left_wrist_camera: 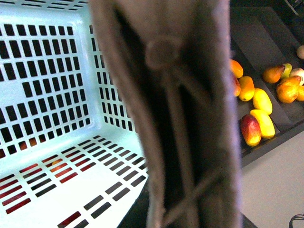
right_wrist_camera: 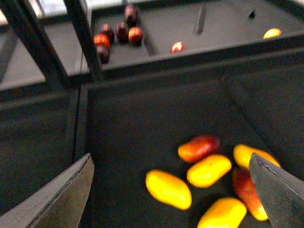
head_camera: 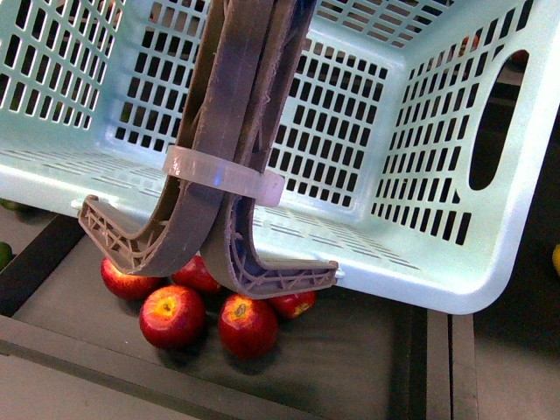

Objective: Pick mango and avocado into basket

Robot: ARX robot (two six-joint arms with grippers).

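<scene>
As right hand [right_wrist_camera: 171, 157] hangs wide-open above mangoes [right_wrist_camera: 168, 189], basket [head_camera: 437, 282] tilts; apples [head_camera: 172, 317] beneath.

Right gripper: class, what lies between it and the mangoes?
Nothing. In the right wrist view the open right gripper hangs over the mangoes, with only bare dark tray floor around them.

Basket [head_camera: 437, 262] glossy lattice plastic; mangoes [right_wrist_camera: 168, 189] smooth; apples [head_camera: 172, 316] shiny.

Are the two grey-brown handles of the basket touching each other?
Touching. The front view shows the handles pressed together where the white tie binds them.
</scene>
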